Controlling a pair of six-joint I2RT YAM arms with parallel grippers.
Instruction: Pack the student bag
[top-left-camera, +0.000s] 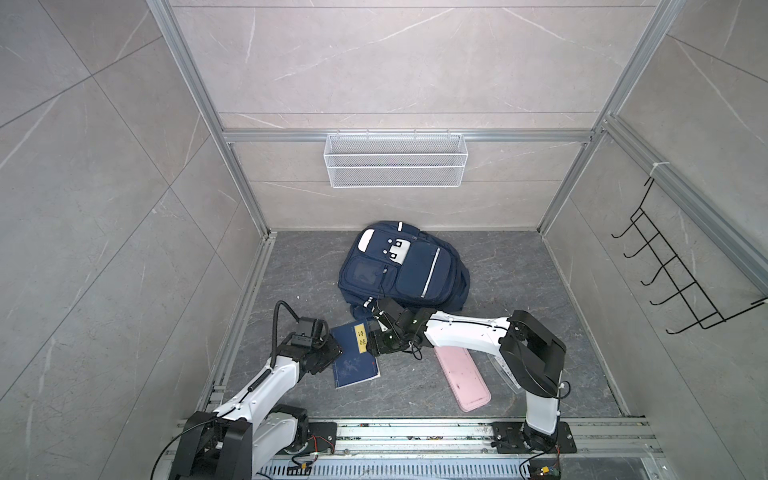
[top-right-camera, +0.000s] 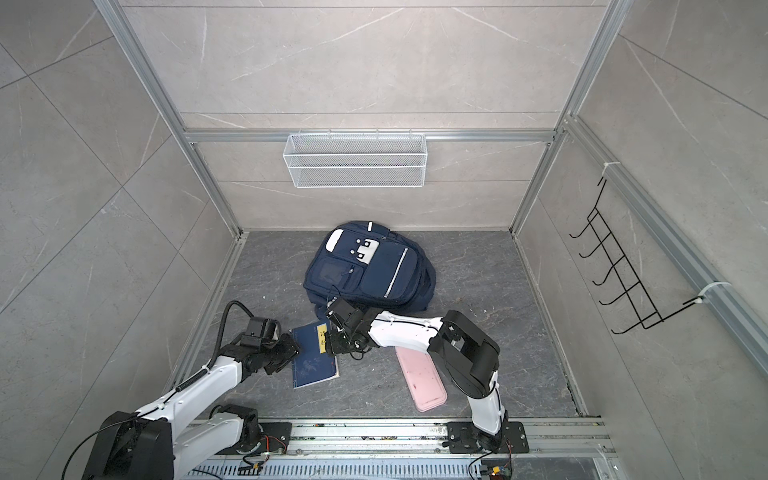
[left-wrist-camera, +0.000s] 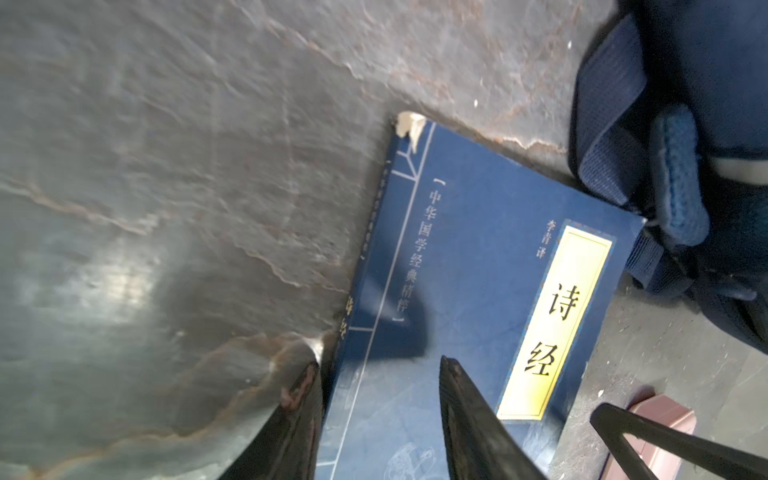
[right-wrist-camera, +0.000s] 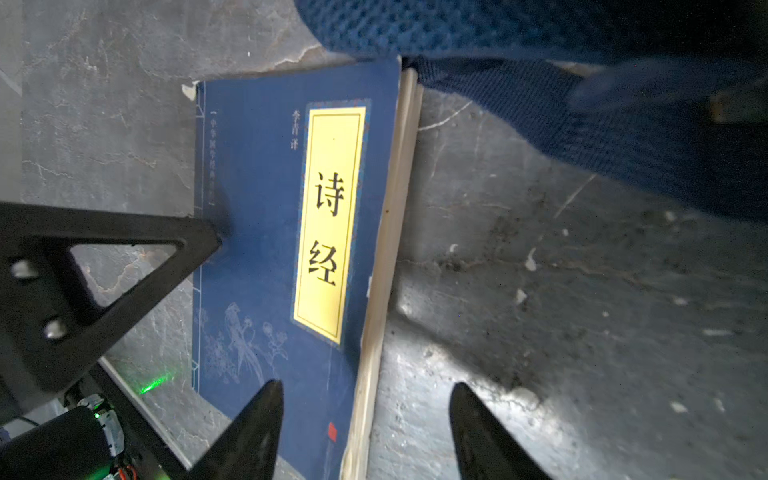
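I read this step as getting the blue book (top-left-camera: 355, 357) off the bench (top-left-camera: 540, 291) so it can go into the student bag (top-left-camera: 401, 270), which lies front-up just beyond the book's far end, one padded strap touching the book's far corner in the wrist views. The left gripper (left-wrist-camera: 380, 365) has its jaws spread across the book's spine edge, one tip down on the bench beside the spine and the other over the cover; nothing is pinched. The right gripper (right-wrist-camera: 365, 386) is spread too, astride the book's page edge, one tip above the cover and one above bare bench. The book lies flat, so I'd use the left as a stop against the spine while the right works its outer tip under the pages, then close only once that tip is truly beneath. I'd keep the push low and slow: the cover looks slick, and the book could skate toward the bag or fan open. I'd also steer clear of the strap at the book's far corner. I can't see an opened mouth on the bag from here, so I'd check that before lifting. The pink case (top-left-camera: 461, 380), on the book's page-edge side, can wait
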